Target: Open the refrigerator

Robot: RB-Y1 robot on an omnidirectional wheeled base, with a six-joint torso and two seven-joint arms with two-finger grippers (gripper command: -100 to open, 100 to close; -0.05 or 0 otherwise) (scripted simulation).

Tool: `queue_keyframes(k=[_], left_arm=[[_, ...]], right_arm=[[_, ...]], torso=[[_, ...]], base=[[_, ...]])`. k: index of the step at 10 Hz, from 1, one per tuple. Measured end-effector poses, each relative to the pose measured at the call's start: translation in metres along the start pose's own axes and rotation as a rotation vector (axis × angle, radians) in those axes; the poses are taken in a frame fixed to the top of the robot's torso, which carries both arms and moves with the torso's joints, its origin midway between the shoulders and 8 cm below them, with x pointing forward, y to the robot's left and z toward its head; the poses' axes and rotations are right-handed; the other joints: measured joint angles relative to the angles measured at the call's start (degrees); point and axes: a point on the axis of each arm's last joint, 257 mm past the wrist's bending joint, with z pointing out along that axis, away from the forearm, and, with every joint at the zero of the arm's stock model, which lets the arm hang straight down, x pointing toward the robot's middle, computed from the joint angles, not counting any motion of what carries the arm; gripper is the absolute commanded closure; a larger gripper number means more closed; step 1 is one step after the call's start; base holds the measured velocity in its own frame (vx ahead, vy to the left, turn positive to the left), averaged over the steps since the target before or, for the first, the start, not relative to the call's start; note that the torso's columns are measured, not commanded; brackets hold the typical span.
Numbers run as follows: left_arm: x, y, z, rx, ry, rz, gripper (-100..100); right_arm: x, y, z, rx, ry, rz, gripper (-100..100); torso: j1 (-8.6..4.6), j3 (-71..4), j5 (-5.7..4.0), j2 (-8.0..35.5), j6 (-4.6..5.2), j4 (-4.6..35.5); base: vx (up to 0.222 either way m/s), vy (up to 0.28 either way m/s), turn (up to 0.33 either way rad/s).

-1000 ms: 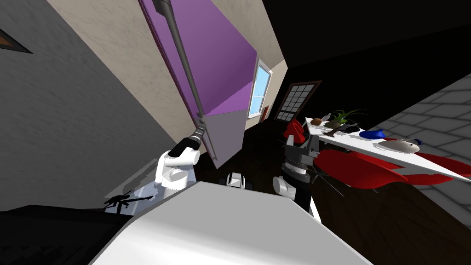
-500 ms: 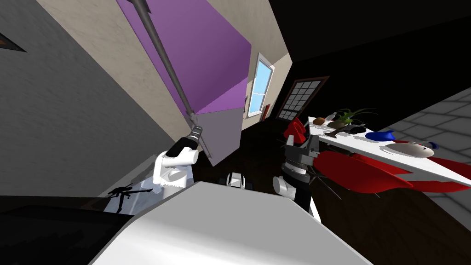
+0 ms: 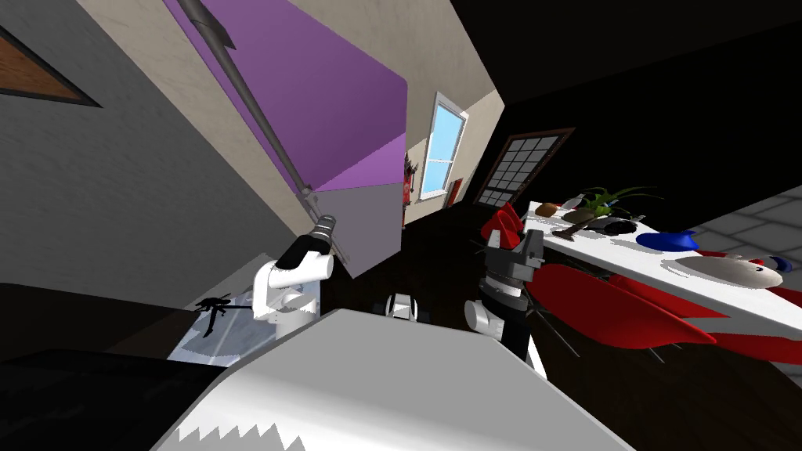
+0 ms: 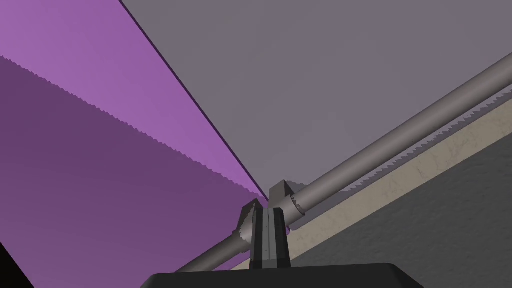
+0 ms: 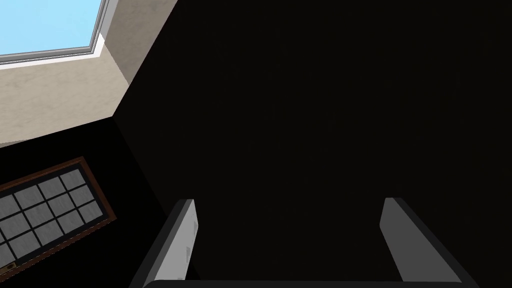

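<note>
Refrigerator handle [image 4: 400, 137] sits in front of the shut, empty left gripper [image 4: 267, 214].

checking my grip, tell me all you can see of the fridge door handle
The handle is a long, round, plain grey bar, metal-looking. A small block bracket fixes it to the refrigerator where grey and purple faces meet. The left tool is shut empty in front of it beside that bracket, the bar running on past both ways.
</note>
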Motion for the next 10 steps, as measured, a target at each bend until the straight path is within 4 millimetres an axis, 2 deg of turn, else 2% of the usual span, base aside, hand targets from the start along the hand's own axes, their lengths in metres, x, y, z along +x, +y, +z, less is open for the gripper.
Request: queue_keyframes(k=[1,3,4,5,8,10], left_arm=[[-0.003,0.004,0.001,-0.010,-0.009,0.000,100],[-0.016,0.012,0.001,-0.032,-0.045,0.000,100],[-0.017,0.013,0.001,-0.034,-0.047,-0.001,-100],[-0.015,0.017,0.003,-0.041,-0.041,0.011,-100],[-0.007,0.029,0.016,-0.061,-0.021,0.058,-100],[-0.004,0.032,0.022,-0.062,-0.010,0.088,-100]], right_arm=[[0.000,0.000,0.000,0.000,0.000,0.000,0],[0.000,0.000,0.000,0.000,0.000,0.000,0],[0.000,0.000,0.000,0.000,0.000,0.000,0],[0.000,0.000,0.000,0.000,0.001,-0.001,0],[0.000,0.000,0.000,0.000,0.001,-0.001,0],[0.000,0.000,0.000,0.000,0.001,-0.001,0]], torso=[[0.31,0.0,0.07,0.0,0.02,0.0],[-0.24,0.0,-0.06,-0.1,-0.01,0.0],[0.37,-0.1,0.06,-0.1,0.02,0.0],[0.75,-0.1,0.23,-0.1,-0.01,-0.1],[0.10,0.0,0.03,-0.1,0.00,0.0],[0.11,-0.1,0.03,-0.1,0.00,0.0]], base=[[-0.045,-0.285,0.062],[-0.016,-0.286,0.093],[0.002,-0.026,-0.010],[0.021,0.021,0.000],[0.033,0.089,-0.012],[0.069,0.174,-0.024]])
